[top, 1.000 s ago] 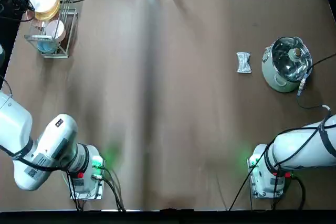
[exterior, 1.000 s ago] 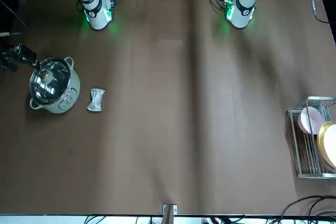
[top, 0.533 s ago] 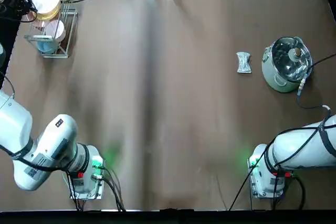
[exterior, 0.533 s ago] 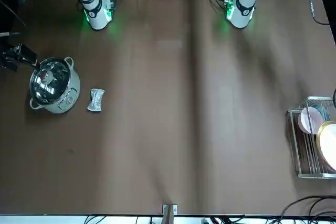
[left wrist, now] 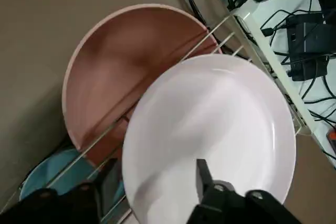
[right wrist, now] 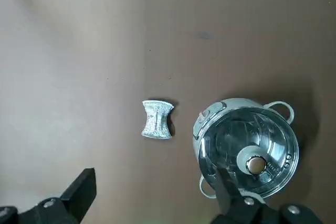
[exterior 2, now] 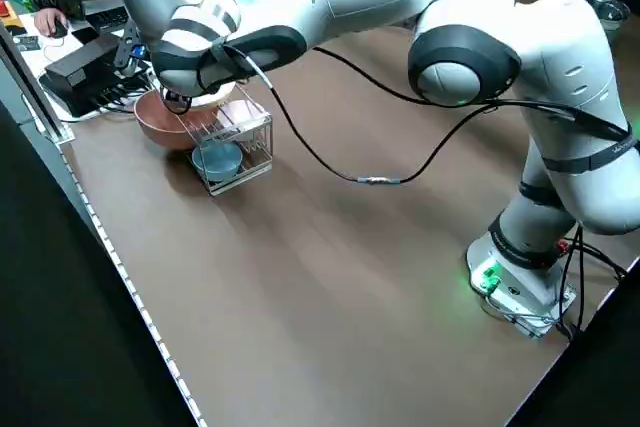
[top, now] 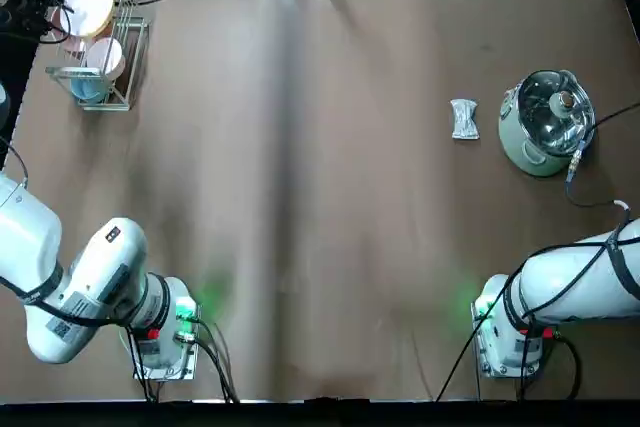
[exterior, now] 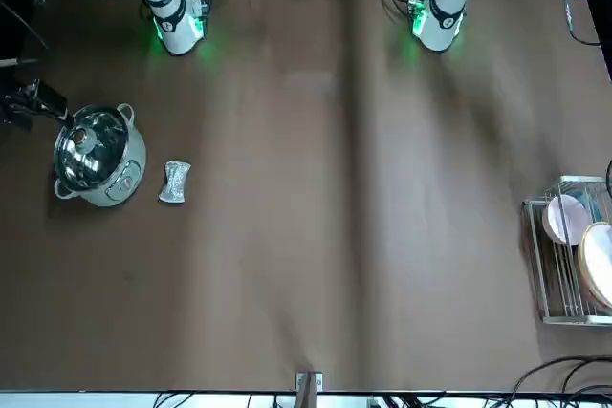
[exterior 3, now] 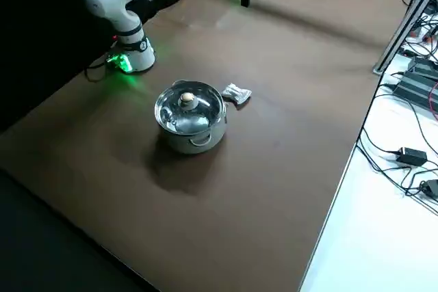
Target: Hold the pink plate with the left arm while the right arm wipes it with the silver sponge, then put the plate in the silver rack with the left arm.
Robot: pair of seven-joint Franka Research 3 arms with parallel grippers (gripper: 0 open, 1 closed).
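The pink plate [left wrist: 210, 140], very pale and plain, sits just below my left gripper [left wrist: 156, 171], which is open and not holding it. It rests tilted in the far end of the silver rack [top: 128, 67], at the table's far left corner [exterior 2: 185, 97]. Far off on the right half lies the silver sponge [top: 464, 118], crinkled, flat on the cloth [right wrist: 157, 119]. My right gripper [right wrist: 155, 182] hangs high above it, open with nothing between its fingers.
A salmon-pink dish [left wrist: 121, 72] leans behind the rack wires, with a blue dish [exterior 2: 218, 159] and another pale plate [top: 103, 57] in the rack. A steel pot with a glass lid [top: 545, 122] stands beside the sponge. Cables run along the far table edge.
The pink plate has sunk a little into the rack and looks smaller from above. The right arm, sponge and pot have not moved.
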